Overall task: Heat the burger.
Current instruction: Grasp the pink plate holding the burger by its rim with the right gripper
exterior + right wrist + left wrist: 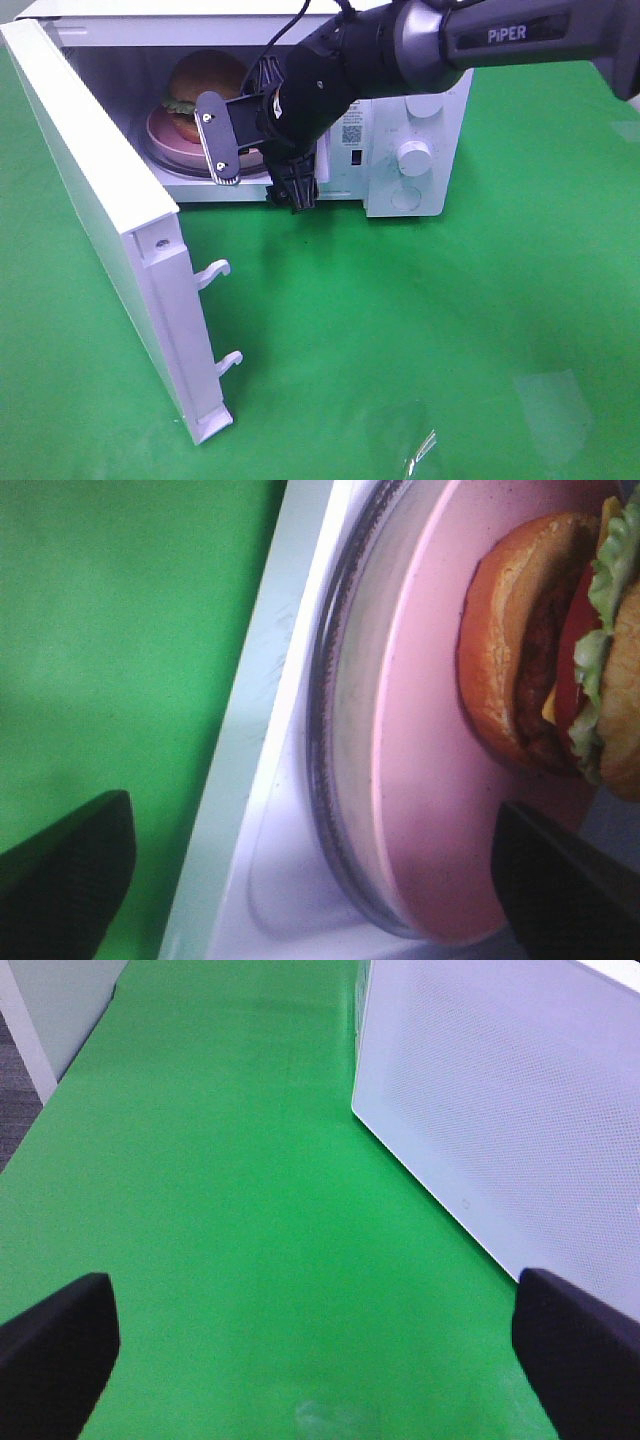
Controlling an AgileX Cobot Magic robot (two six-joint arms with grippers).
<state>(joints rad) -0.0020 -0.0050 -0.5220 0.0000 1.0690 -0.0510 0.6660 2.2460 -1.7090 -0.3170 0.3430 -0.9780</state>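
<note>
Burger [205, 85] on pink dish [165, 140] inside microwave [420, 150]; right hand [255, 150] spread wide, empty; withdrawal risks snagging dish.

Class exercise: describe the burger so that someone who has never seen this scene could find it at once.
Find the white microwave on the green mat, its door swung open. Inside sits a pink dish, and on it the burger. Its glossy golden-brown bun and frilly green lettuce set it apart from the plain dish beneath.

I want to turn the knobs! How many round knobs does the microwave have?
2 in view: one knob in the middle of the microwave's control panel, another above it, partly behind the robot arm. More may be hidden.
</note>
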